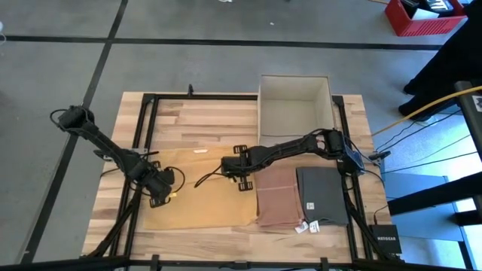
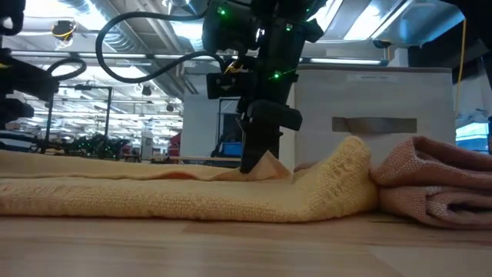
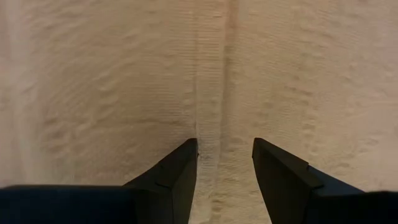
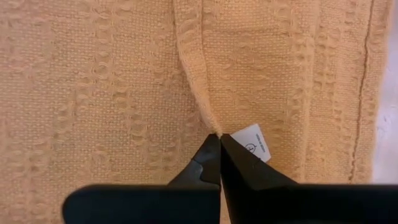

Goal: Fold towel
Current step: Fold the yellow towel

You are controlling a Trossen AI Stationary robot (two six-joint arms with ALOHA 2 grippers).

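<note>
A yellow towel [image 1: 199, 199] lies spread flat on the wooden table [image 1: 188, 120]. My left gripper [image 1: 160, 190] hangs open over the towel's left part, pointing down. In the left wrist view a woven band [image 3: 211, 93] of the cloth runs between its fingers [image 3: 180, 168]; whether they touch the cloth does not show. My right gripper [image 1: 242, 181] is shut on the towel near its right edge, beside a white label [image 4: 252, 142]. In the low view the towel [image 2: 154, 192] rises to a small peak under that gripper [image 2: 255, 163]. My right gripper pinches a hemmed edge of the towel [image 4: 211, 127] between its two fingertips, right beside the white label. The fingers come steeply from above. The pinched edge stands up as a small peak [image 2: 270, 163]; the rest of the towel lies on the table.
A folded pink towel [image 1: 279, 197] and a folded grey one [image 1: 324, 194] lie right of the yellow towel. A white open box [image 1: 294, 105] stands at the far right. Black frame rails [image 1: 143, 128] border the work area. Bare wood lies beyond the towel's far edge.
</note>
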